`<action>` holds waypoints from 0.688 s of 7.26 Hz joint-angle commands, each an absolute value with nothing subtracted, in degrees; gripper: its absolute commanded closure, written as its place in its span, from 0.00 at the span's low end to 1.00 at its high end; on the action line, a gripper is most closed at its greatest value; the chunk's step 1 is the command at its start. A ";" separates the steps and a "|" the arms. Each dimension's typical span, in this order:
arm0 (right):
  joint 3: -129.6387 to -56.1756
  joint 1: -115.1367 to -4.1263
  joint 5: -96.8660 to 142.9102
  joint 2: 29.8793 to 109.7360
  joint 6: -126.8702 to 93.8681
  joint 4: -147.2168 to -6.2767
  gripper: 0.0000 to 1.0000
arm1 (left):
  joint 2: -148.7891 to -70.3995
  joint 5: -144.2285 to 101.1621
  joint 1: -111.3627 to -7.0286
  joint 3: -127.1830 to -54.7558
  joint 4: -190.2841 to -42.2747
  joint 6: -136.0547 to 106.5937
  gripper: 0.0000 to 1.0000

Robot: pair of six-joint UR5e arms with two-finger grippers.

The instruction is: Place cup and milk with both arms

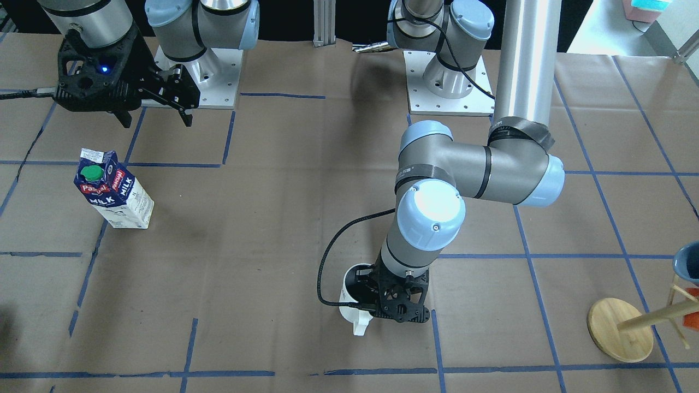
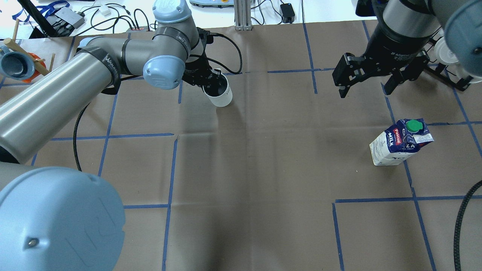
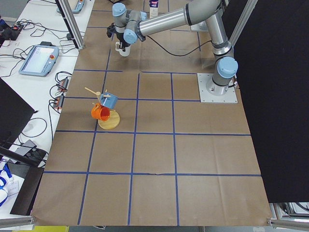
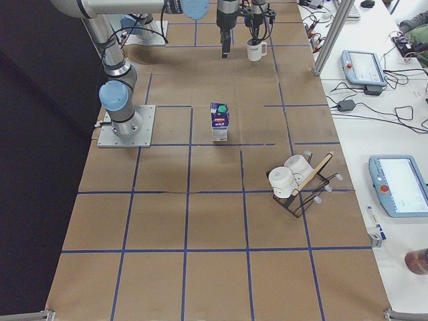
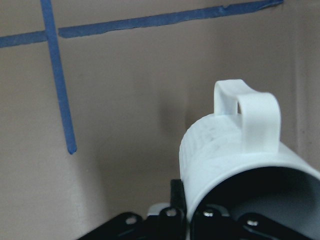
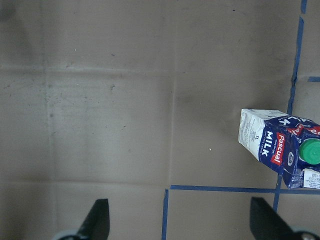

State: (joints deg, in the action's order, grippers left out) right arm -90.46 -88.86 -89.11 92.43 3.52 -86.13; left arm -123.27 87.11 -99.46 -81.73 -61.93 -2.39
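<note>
In the overhead view you have the left gripper (image 2: pixel 209 81) clamped on the rim of the cup (image 2: pixel 221 97), one finger inside it, at about 11 o'clock from the middle of the table (image 2: pixel 263 169). The right gripper (image 2: pixel 364 89) hangs with its fingers spread wide, holding nothing. The milk (image 2: pixel 399 145) stands upright at its 5 o'clock, apart from it.

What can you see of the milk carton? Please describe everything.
The milk carton is a gable-top box, seemingly cardboard: dark blue top, white lower body, round green cap, red "Pascual" logo, white "MILK" lettering. It stands upright on the brown paper table near blue tape. Nothing touches it; the right gripper, jaws open, hangs apart.
</note>
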 commanded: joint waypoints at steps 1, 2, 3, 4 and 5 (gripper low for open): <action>-90.44 -88.86 -89.03 92.37 3.52 -86.13 0.00 | -127.08 87.10 -101.42 -77.01 -62.14 -3.34 1.00; -90.44 -88.86 -89.03 92.46 3.52 -86.13 0.00 | -127.87 87.10 -101.69 -75.60 -62.66 -3.34 1.00; -90.53 -88.86 -89.12 92.37 3.52 -86.13 0.00 | -128.32 87.10 -102.12 -74.80 -62.75 -3.51 0.98; -90.53 -88.86 -89.03 92.37 3.52 -86.13 0.00 | -128.41 87.53 -102.13 -74.62 -63.62 -3.60 0.86; -90.53 -88.86 -89.12 92.46 3.52 -86.13 0.00 | -128.67 87.54 -102.13 -74.62 -63.63 -3.52 0.73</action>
State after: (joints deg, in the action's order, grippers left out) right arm -90.52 -88.86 -89.07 92.40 3.51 -86.13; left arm -128.32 87.38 -102.05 -74.87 -63.29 -3.52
